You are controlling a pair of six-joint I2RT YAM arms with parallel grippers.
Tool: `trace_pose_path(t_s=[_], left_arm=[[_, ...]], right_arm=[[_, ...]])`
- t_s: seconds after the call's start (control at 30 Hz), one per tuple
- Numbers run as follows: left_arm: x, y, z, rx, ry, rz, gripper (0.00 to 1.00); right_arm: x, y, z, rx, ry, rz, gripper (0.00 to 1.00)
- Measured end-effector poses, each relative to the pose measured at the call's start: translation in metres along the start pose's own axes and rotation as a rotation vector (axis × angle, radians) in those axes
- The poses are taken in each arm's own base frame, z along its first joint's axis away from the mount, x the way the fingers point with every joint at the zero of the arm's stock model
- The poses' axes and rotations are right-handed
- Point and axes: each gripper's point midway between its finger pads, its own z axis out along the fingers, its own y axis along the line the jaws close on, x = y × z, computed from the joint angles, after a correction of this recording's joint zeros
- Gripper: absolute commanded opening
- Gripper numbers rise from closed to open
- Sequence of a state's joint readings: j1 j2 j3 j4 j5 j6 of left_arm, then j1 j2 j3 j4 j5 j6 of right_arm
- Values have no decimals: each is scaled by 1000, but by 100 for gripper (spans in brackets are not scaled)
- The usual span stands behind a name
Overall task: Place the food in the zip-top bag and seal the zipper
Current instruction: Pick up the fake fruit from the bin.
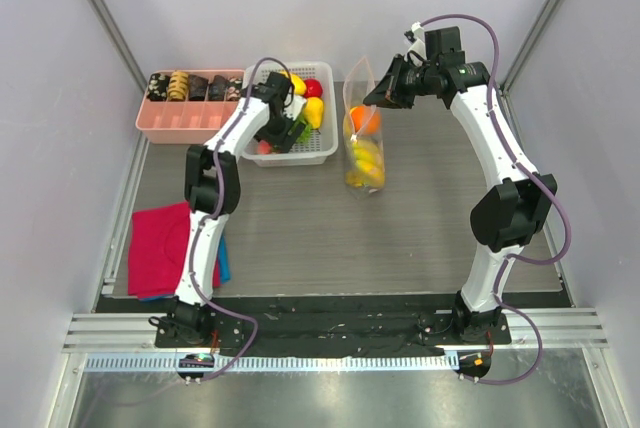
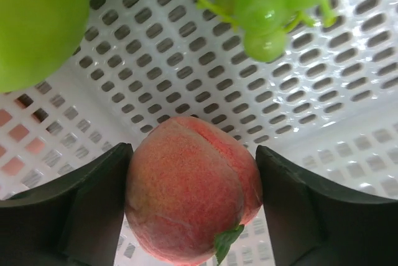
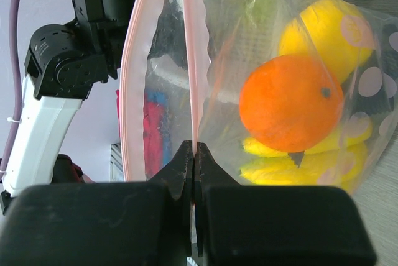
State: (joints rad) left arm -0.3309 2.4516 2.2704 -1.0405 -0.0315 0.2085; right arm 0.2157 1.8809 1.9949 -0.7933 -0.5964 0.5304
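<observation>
The left hand [image 2: 193, 154] squeezes the peach [image 2: 186, 204] between its fingers. The right hand [image 3: 194, 154] pinches the zip-top bag [image 3: 249, 23] by its edge.

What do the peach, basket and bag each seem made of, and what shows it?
Peach: probably moulded plastic or foam, matt, speckled skin, stiff green leaf. Basket: hard white plastic, slightly glossy, regular moulded slots. Bag: thin clear plastic film, shiny and creased, orange showing through.

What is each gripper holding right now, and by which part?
The right gripper pinches the zip-top bag by one lip of its mouth, on the zipper. The left gripper apparently clasps the peach by its sides.
</observation>
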Motion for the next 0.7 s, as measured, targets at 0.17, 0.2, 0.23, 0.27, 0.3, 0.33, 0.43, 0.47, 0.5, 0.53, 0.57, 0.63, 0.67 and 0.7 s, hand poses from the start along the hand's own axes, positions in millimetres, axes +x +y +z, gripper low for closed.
trace_pose_path(t_s=[0.17, 0.2, 0.23, 0.27, 0.3, 0.33, 0.43, 0.47, 0.5, 0.53, 0.57, 0.63, 0.67, 0.7], left_arm=[[-14, -9, -11, 48, -55, -16, 56], [-18, -10, -15, 57, -72, -17, 53], [-23, -12, -22, 66, -95, -19, 47], [-30, -12, -32, 74, -127, -22, 44], [-36, -13, -41, 78, -155, -23, 44], [-44, -13, -53, 82, -195, -28, 44], [-71, -12, -99, 91, -338, -45, 46], [-82, -13, -119, 102, -402, -54, 47], [-93, -16, -138, 119, -465, -63, 48], [-108, -19, -165, 146, -553, -74, 49], [-118, -23, -187, 170, -619, -81, 49], [-142, -32, -238, 225, -777, -84, 50], [-151, -36, -259, 250, -838, -84, 50], [-163, -44, -288, 283, -927, -79, 51]], right_arm=[[0, 0, 0, 0, 0, 0, 1], [0, 0, 0, 0, 0, 0, 1], [0, 0, 0, 0, 1, 0, 1], [0, 0, 0, 0, 0, 0, 1], [0, 0, 0, 0, 0, 0, 1], [0, 0, 0, 0, 0, 0, 1], [0, 0, 0, 0, 1, 0, 1], [0, 0, 0, 0, 0, 0, 1], [0, 0, 0, 0, 0, 0, 1], [0, 0, 0, 0, 0, 0, 1], [0, 0, 0, 0, 1, 0, 1], [0, 0, 0, 0, 1, 0, 1], [0, 0, 0, 1, 1, 0, 1], [0, -1, 0, 2, 1, 1, 1]])
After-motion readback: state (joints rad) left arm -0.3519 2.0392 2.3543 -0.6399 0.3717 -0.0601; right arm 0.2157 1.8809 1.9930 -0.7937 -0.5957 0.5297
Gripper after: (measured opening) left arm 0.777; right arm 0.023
